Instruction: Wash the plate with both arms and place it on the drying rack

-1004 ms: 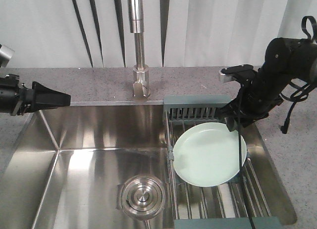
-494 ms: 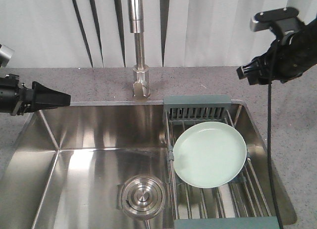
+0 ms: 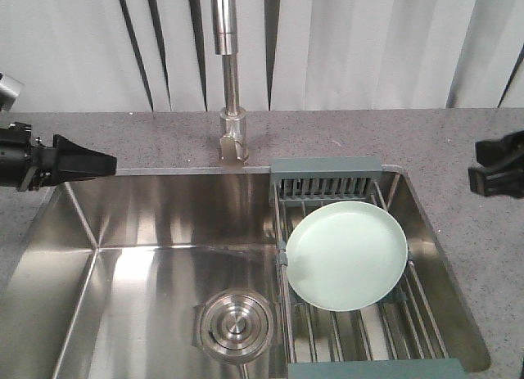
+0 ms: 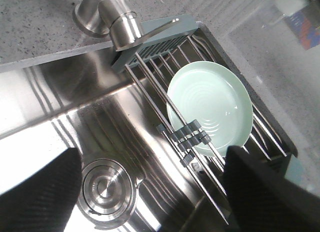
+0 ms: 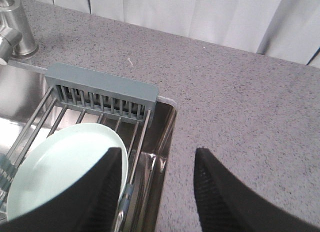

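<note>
The pale mint-green plate (image 3: 345,254) lies flat on the drying rack (image 3: 326,168), which spans the right end of the sink. My left gripper (image 3: 106,160) hovers at the sink's far left edge, well away from the plate. In the left wrist view its jaws (image 4: 150,192) are wide open and empty, with the plate (image 4: 210,104) and the rack (image 4: 150,34) beyond them. My right gripper (image 3: 476,164) is over the counter at the right edge, apart from the rack. In the right wrist view it (image 5: 160,192) is open and empty, with the plate (image 5: 55,167) beside its left finger (image 5: 100,192) and the rack's slotted end (image 5: 100,89) ahead.
A steel sink (image 3: 164,223) has a round drain (image 3: 235,323) in its floor. A tall faucet (image 3: 227,35) stands behind the sink. Speckled grey counter (image 3: 426,133) runs around the sink, and curtains hang behind it.
My right arm lifted off the plate's far edge, rose, then swung out right and down over the counter. The plate stays on the rack. The left arm has not moved.
</note>
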### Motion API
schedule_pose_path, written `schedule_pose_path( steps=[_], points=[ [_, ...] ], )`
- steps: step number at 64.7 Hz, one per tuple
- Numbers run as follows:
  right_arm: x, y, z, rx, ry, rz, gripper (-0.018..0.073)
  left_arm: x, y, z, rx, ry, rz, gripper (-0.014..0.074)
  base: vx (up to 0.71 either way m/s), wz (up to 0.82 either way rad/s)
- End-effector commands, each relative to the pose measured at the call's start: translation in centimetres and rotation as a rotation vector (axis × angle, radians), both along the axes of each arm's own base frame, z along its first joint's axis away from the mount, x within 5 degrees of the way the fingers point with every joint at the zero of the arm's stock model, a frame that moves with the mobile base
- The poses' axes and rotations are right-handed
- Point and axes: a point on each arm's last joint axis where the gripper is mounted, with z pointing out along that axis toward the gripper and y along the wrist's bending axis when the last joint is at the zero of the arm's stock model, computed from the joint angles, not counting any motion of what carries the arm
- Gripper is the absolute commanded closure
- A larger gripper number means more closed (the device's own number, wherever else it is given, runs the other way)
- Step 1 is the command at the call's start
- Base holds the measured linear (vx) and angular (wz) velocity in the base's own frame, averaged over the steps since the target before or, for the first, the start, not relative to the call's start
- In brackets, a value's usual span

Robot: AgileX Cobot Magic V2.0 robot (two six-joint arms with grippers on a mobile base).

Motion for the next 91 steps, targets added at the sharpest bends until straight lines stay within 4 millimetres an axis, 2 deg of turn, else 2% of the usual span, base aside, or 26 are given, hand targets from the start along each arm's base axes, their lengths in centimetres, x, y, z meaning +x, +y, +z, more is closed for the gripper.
schedule_pose_path(
  steps=[1,15,29,40,47,52,60,91],
  points=[
    [-2.2,-0.4,0.8,0.01,-0.168,-0.002,0.022,-0.6,-0.4,2.8,-0.063,-0.076,-0.018,0.0044,0.0,0.0],
    [-7.6,-1.0,-1.9,0.039,-0.228,-0.011,0.022,-0.6,-0.4,2.8,-0.063,-0.076,-0.018,0.0044,0.0,0.0],
    [-13.0,-1.7,-3.9,0.058,-0.367,-0.01,0.022,-0.6,-0.4,2.8,-0.063,-0.076,-0.018,0.0044,0.0,0.0],
    [-15.8,-2.0,-6.2,0.074,-0.414,-0.013,0.022,-0.6,-0.4,2.8,-0.063,-0.076,-0.018,0.0044,0.0,0.0],
    [-16.2,-2.1,-8.4,0.064,-0.372,-0.015,0.022,-0.6,-0.4,2.8,-0.063,-0.076,-0.018,0.0044,0.0,0.0],
    [-15.9,-2.1,-9.1,0.042,-0.407,-0.012,0.022,-0.6,-0.4,2.8,-0.063,-0.076,-0.018,0.0044,0.0,0.0],
    [-15.4,-2.0,-9.5,0.052,-0.478,-0.007,0.022,-0.6,-0.4,2.8,-0.063,-0.076,-0.018,0.0044,0.0,0.0],
    [-15.3,-2.0,-9.9,0.049,-0.449,-0.008,0.022,-0.6,-0.4,2.8,-0.063,-0.076,-0.018,0.0044,0.0,0.0]
  ],
)
